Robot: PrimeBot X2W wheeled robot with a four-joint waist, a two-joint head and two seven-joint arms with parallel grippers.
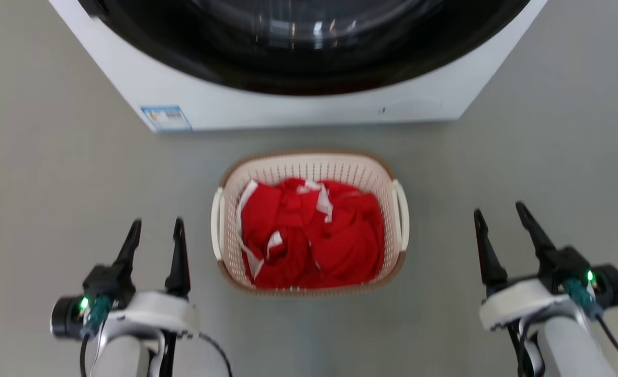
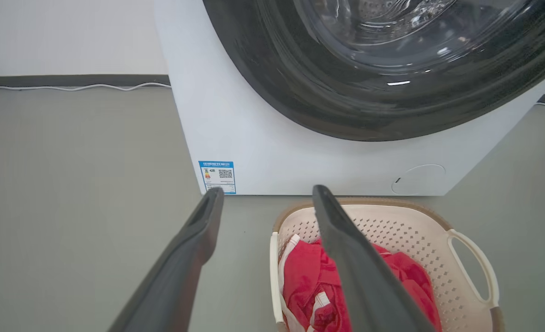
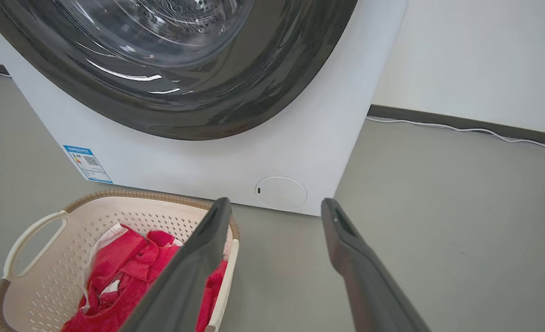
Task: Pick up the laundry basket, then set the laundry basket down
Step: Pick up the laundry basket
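We see the cream perforated plastic laundry basket with red cloth on the floor, near the white washing machine. Left gripper and right gripper gape, empty, flanking it. Light and stiff, we reckon; take its white side handles.

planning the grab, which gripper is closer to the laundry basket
Left. The left gripper is close beside the laundry basket on its left; the right gripper stands farther off on its right.

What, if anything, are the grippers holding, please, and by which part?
Nothing: the left gripper and right gripper are both open, either side of the basket, not touching it.
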